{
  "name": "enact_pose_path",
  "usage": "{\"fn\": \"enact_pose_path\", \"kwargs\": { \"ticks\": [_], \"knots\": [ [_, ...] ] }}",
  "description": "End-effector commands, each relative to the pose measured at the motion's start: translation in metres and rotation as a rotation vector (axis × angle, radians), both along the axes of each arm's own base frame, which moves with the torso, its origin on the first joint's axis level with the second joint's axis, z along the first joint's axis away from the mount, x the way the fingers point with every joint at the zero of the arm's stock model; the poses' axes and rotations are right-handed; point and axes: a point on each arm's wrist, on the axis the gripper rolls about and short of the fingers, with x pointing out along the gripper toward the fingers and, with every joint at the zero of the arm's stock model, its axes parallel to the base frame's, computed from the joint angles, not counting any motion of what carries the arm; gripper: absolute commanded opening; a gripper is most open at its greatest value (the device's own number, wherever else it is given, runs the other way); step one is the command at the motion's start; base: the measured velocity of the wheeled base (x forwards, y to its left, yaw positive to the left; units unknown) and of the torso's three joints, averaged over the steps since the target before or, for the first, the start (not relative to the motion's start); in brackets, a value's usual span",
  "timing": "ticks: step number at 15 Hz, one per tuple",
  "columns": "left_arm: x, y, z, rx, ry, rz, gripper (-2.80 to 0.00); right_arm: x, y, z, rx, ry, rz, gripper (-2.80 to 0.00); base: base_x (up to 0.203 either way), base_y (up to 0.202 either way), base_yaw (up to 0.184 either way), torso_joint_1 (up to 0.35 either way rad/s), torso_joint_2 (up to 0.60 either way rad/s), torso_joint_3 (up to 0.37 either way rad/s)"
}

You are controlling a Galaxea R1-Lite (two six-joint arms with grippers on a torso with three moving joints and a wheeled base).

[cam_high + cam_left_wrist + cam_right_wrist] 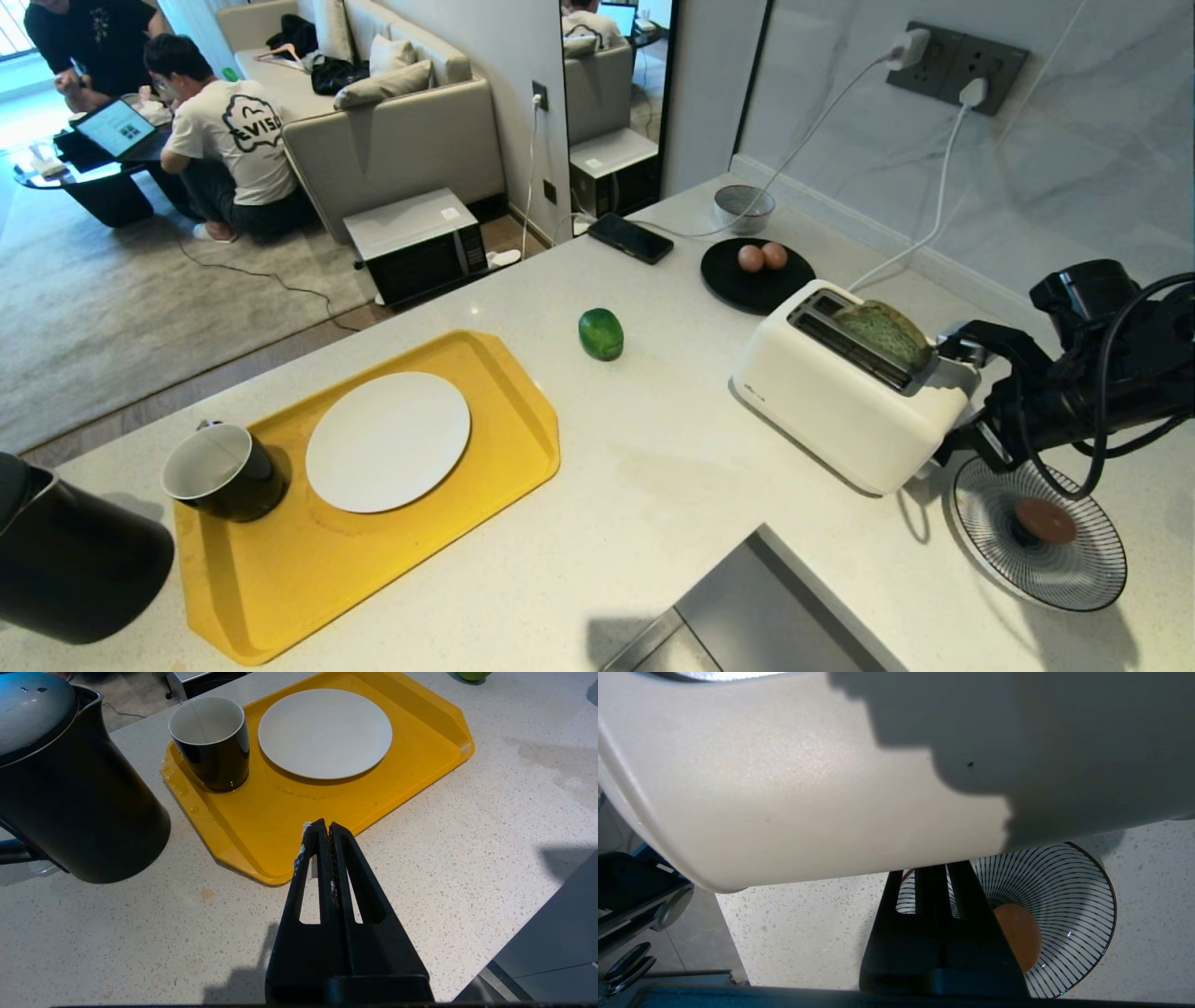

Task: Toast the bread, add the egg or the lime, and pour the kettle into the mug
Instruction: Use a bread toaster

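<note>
The right gripper [931,870], jaws closed and empty, sits against the right end of the white toaster [840,392]; the bread [885,331] stands in its slot; the left gripper [325,828], likewise closed, is held up short of the near edge of the yellow tray [261,826]; mug [222,471] and kettle [65,560] far left, lime [600,333] mid-counter.

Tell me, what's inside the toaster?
The green bread sticks up from the far slot of the white toaster. Its lower part is hidden inside. The near slot looks empty.

Marble wall [1027,177], beige sofa [401,131], grey carpet [112,308], tall mirror [611,93]
</note>
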Motion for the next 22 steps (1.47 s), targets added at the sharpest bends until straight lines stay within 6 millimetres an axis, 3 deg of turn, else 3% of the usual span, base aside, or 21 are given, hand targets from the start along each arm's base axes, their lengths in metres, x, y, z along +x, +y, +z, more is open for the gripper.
{"fn": "enact_pose_path", "kwargs": {
  "ticks": [1, 22],
  "knots": [
    [0.0000, 0.0000, 0.0000, 0.000, 0.000, 0.001, -2.80, 0.0001, -0.0002, -0.0005, -0.001, 0.002, 0.003, -2.80, 0.000, 0.000, 0.000, 0.000, 0.00, 0.000],
    [0.0001, 0.0000, 0.0001, 0.000, 0.001, 0.001, -2.80, 0.0004, -0.0003, -0.0020, -0.003, 0.007, 0.001, -2.80, 0.000, 0.000, 0.000, 0.000, 0.00, 0.000]
  ]
}}
